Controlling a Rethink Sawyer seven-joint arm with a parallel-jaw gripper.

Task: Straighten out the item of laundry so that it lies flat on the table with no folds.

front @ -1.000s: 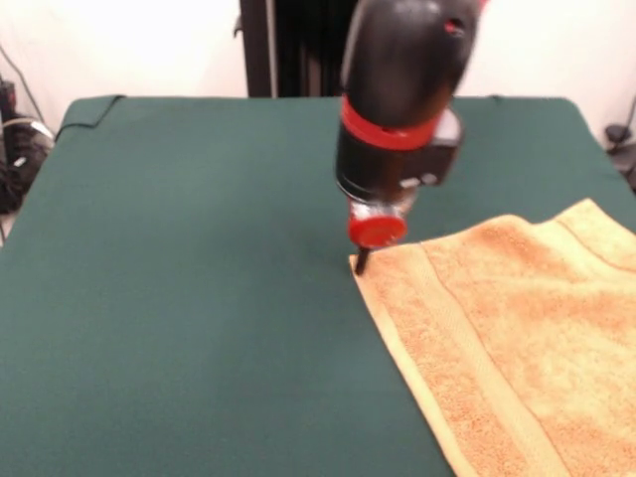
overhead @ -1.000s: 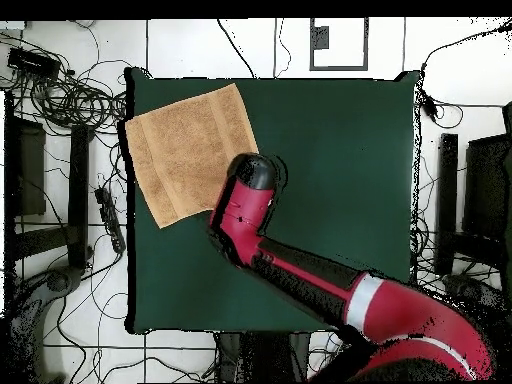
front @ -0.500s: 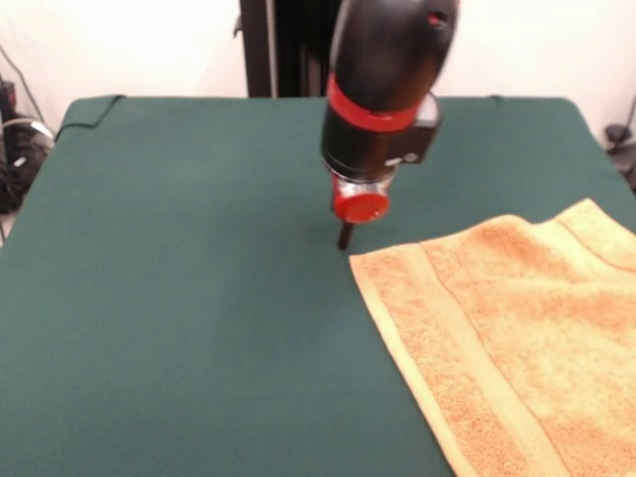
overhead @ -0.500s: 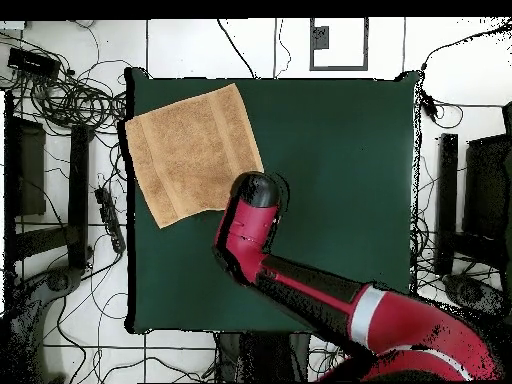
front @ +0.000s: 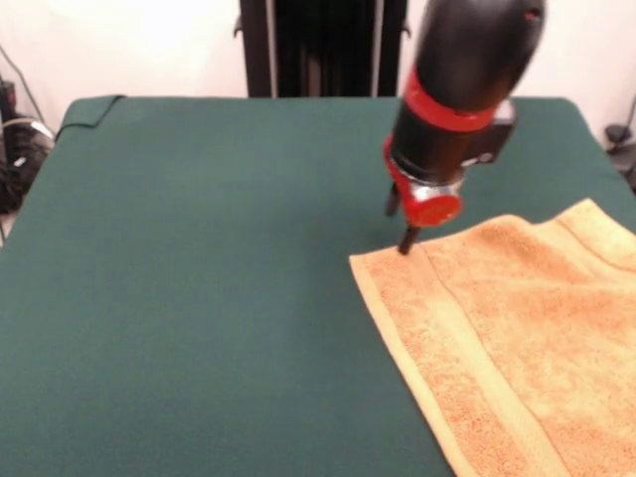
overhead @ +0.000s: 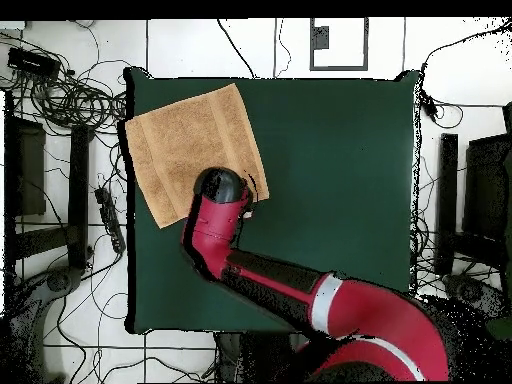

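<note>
the gripper is seen low over the towel's far edge, close to its corner; it is released, as two dark tips show spread apart by the red ring; the arm is seen reaching across the table from the overhead view, its head covering the towel's border; the towel is spread flat near one table corner, running off the front view's right and bottom edges.

Tabletop, dark green cloth, rectangular. One orange-tan towel lies on it, spread open at one corner, overlapping the adjacent side edge slightly. Woven border band visible along one towel edge.
</note>
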